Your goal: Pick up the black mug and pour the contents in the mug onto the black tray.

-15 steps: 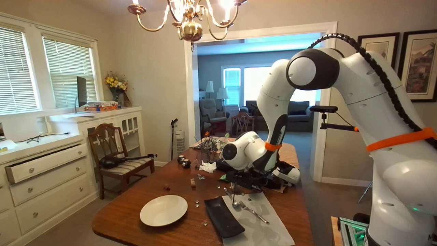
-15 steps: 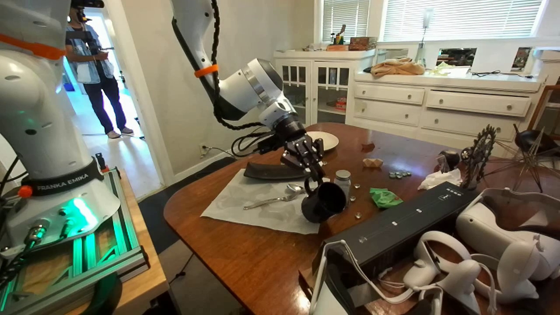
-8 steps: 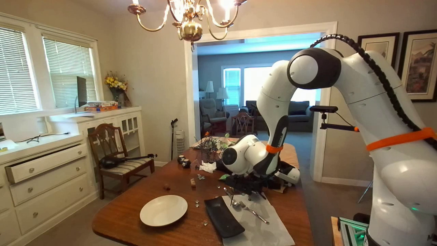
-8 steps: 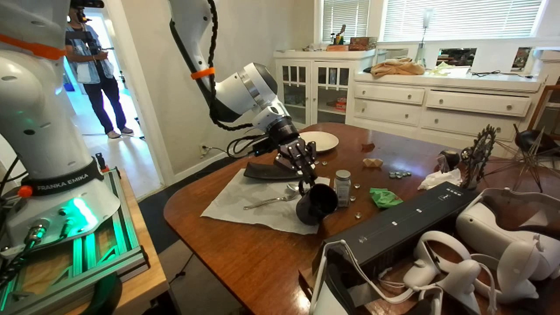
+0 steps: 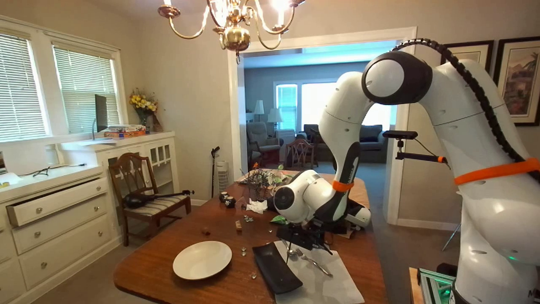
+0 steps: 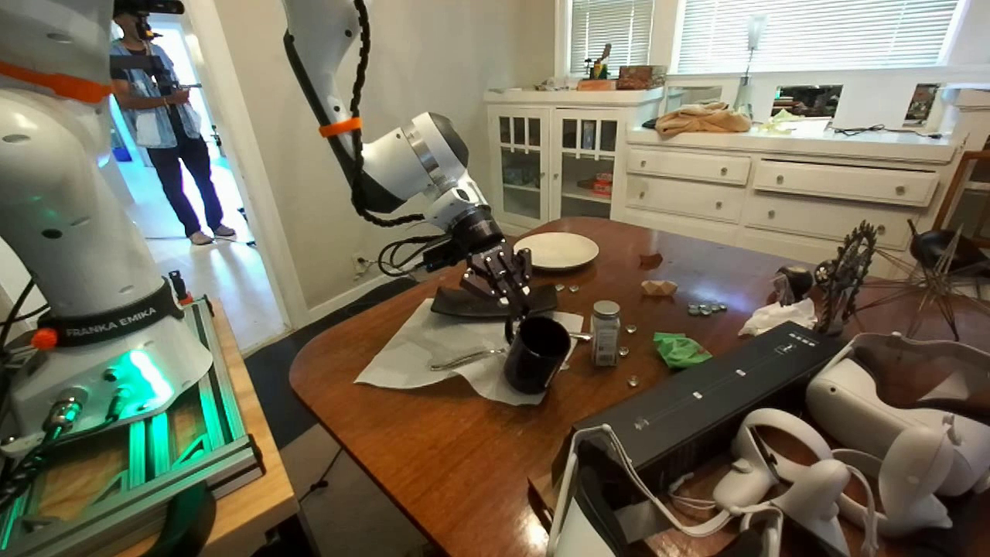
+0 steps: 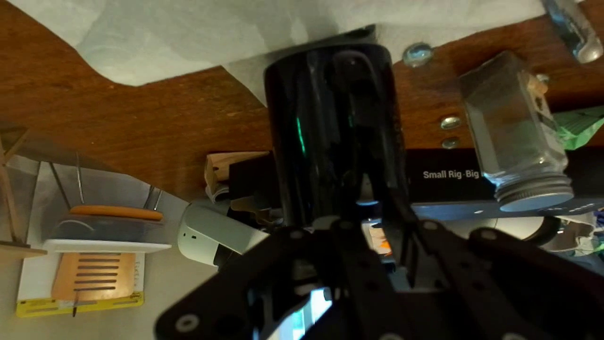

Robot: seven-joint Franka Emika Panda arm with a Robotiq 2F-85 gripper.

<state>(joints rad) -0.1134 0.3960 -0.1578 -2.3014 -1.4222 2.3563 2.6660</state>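
Note:
The black mug [image 6: 536,356] hangs from my gripper [image 6: 517,308] near the front right edge of the white sheet, its opening up and leaning right. In the wrist view the mug [image 7: 332,127] fills the middle, and my fingertips [image 7: 373,193] close on its handle side. Its contents are hidden. In an exterior view the mug is hidden behind the arm and gripper [image 5: 301,238]. The black tray [image 5: 276,268] lies flat on the sheet's edge; it also shows behind the gripper in an exterior view [image 6: 464,303]. The mug is apart from the tray.
The white sheet [image 6: 410,348] carries a fork [image 5: 314,262] and spoon. A glass jar [image 6: 605,334] stands right of the mug. A white plate [image 5: 202,259] lies beside the tray. A long black box [image 6: 704,394] and a white headset [image 6: 882,433] are at the front right.
My gripper has carried the mug leftward in an exterior view, away from the jar and over the sheet's edge. The mug has tipped more upright. The arm has drawn back toward its base.

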